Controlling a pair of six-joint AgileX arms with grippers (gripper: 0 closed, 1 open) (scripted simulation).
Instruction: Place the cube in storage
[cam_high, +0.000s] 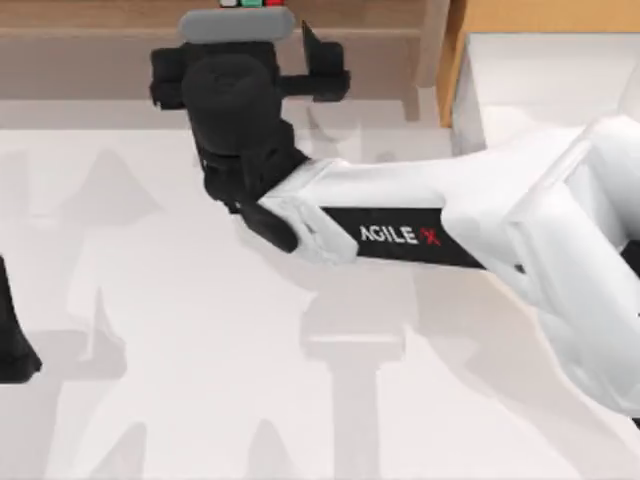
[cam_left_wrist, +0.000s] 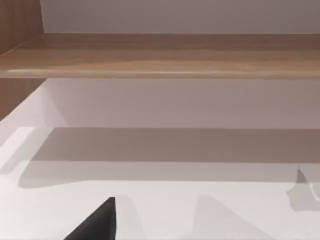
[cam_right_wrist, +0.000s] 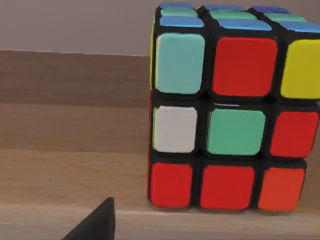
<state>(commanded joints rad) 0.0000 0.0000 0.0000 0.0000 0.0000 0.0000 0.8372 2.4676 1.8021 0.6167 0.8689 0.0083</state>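
- The cube (cam_right_wrist: 227, 115) stands on the long wooden shelf (cam_right_wrist: 65, 170) at the table's far edge, directly ahead of my right gripper (cam_high: 245, 45) and close to it.
- It has no long axis; the right arm is far nearer.
- I cannot tell how my jaws stand.
- My left arm (cam_high: 12, 335) waits at the left edge.
- The drawer (cam_high: 545, 75) lies far right, with free white table (cam_high: 200, 380) between.

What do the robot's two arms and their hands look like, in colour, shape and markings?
The right arm has glossy white rounded shells and a black band with "AGILE X" in white, the X red. Its wrist and right hand are matte black with a grey cap. The left arm shows black at the table's left edge.
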